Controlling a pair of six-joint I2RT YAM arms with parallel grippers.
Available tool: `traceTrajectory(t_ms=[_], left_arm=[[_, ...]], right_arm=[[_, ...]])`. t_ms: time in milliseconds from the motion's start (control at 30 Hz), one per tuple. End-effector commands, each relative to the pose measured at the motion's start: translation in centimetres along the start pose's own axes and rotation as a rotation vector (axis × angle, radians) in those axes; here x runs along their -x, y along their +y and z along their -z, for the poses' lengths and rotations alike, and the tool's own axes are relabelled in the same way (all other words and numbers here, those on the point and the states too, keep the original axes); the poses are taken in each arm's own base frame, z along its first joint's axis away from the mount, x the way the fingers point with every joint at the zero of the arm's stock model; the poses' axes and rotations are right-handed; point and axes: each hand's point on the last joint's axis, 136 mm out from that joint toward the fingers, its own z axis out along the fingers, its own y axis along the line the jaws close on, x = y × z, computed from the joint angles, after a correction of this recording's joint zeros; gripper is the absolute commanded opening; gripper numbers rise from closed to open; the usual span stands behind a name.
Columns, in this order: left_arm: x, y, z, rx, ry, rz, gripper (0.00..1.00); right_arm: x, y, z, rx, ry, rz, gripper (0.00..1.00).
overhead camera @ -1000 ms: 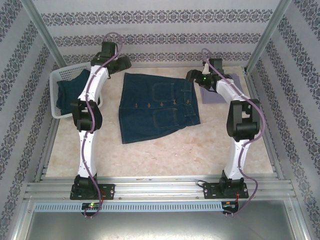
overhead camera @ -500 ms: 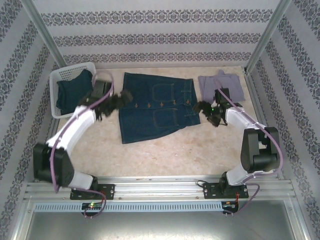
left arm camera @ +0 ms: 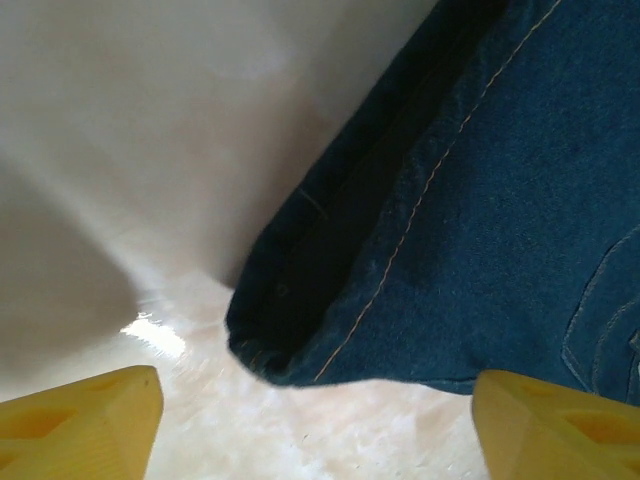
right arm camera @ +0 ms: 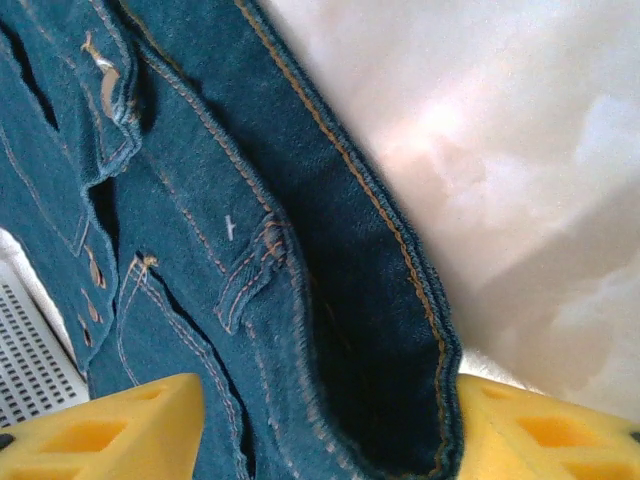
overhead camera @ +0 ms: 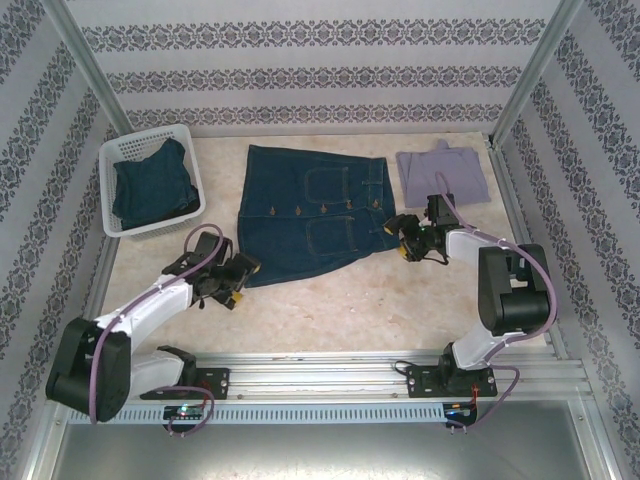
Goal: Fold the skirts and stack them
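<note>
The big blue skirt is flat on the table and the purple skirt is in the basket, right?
Not quite. In the top view, the purple skirt lies on the table, far right. The basket holds a dark blue one. The rest is right.

left white-and-black jointed arm (overhead camera: pixel 150 300): folded low, elbow back at near left, forearm reaching forward-right | left gripper (overhead camera: pixel 243 281): yellow plastic pads (left arm camera: pixel 80 425) set well apart | right white-and-black jointed arm (overhead camera: pixel 468 240): elbow raised at right, forearm pointing left | right gripper (overhead camera: pixel 399 238): yellow plastic pads (right arm camera: pixel 100 430) set apart
</note>
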Motion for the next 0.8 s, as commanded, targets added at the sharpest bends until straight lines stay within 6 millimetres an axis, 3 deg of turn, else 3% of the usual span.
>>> traceTrajectory(t_ms=[0, 133, 300, 467, 500, 633, 700, 767], left_arm=[[-0.4, -1.7, -1.4, -0.069, 0.017, 0.052, 0.77], [-0.5, -1.5, -2.3, -0.035, 0.012, 0.054, 0.66], [0.1, -0.4, -3.4, -0.003, -0.02, 0.07, 0.38], [3.2, 1.0, -2.1, 0.059, -0.162, 0.043, 0.08], [3.8, 1.0, -1.5, 0.054, -0.18, 0.041, 0.01], [5.8, 2.8, 2.8, 0.115, -0.302, -0.001, 0.0], [5.5, 3.6, 4.3, 0.12, -0.311, -0.02, 0.0], [4.6, 4.0, 5.0, 0.116, -0.278, -0.028, 0.0]], right_arm=[[-0.1, -0.4, -0.7, 0.006, -0.002, 0.006, 0.56], [-0.2, -0.6, -1.0, 0.015, -0.001, 0.009, 0.46], [-0.2, -0.8, -0.8, 0.019, -0.012, 0.02, 0.23], [1.0, -1.0, 1.3, -0.009, -0.07, 0.065, 0.0], [1.1, -1.3, 1.9, -0.025, -0.071, 0.075, 0.0], [1.5, -4.2, 4.4, -0.129, -0.118, 0.082, 0.0], [1.1, -5.6, 5.0, -0.156, -0.12, 0.064, 0.0], [0.0, -5.6, 5.6, -0.158, -0.103, 0.061, 0.0]])
